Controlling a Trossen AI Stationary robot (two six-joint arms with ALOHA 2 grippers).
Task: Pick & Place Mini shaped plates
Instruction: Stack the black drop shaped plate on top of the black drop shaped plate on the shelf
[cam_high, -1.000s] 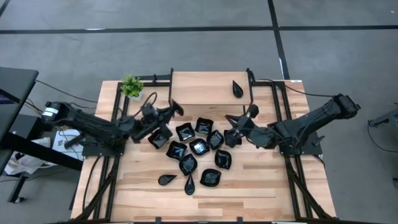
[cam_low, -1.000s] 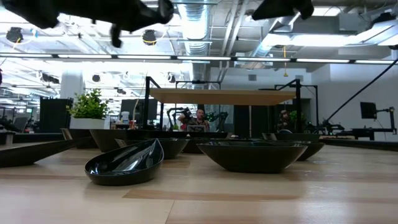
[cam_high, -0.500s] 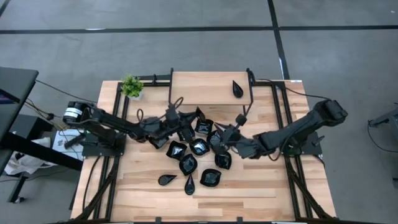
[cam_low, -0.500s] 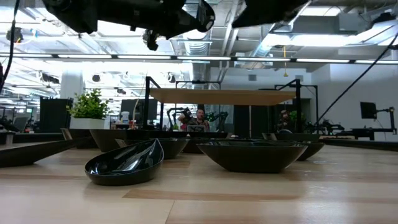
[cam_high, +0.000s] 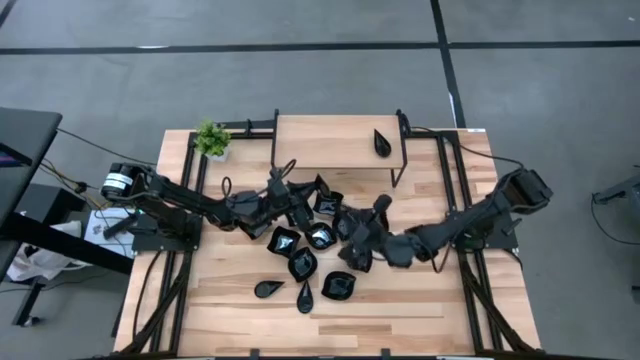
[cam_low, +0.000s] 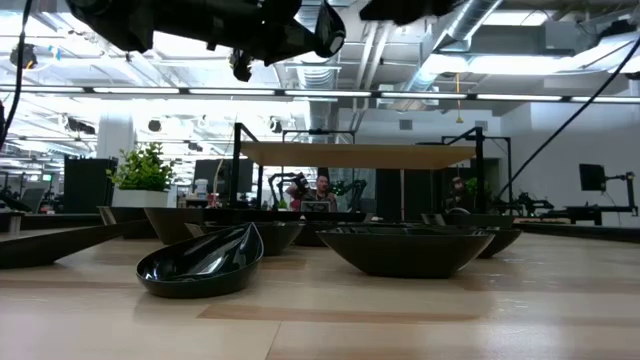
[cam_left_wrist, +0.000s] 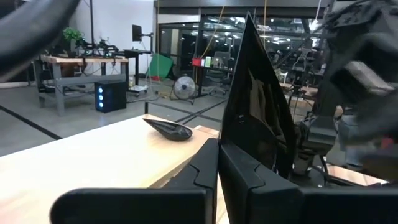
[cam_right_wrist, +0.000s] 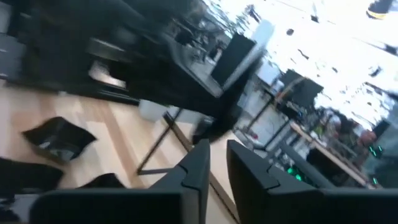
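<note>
- Plates (cam_high: 318, 236) are seen clustered at the middle of the wooden table (cam_high: 420, 305), small, glossy and black, in square, leaf and rounded shapes.
- One teardrop plate (cam_high: 382, 142) is set apart on the raised shelf (cam_high: 320, 140) at the table's far edge.
- Left gripper (cam_high: 302, 196) is held above the far side of the cluster, its arm stretched in from the left.
- Its jaws are closed on a black plate (cam_left_wrist: 256, 106), which is held on edge, pointed end up, in the left wrist view.
- Right gripper (cam_high: 360, 238) is positioned over the right part of the cluster, near the rounded dishes.
- A narrow gap is shown between its fingers (cam_right_wrist: 245, 180) in the right wrist view; nothing is seen held, and whether they are open or shut cannot be told.
- A small green potted plant (cam_high: 211, 138) is placed at the table's far-left corner.
- In the low view, a leaf-shaped dish (cam_low: 200, 262) and a wider bowl-like dish (cam_low: 405, 248) are seen resting on the tabletop.
</note>
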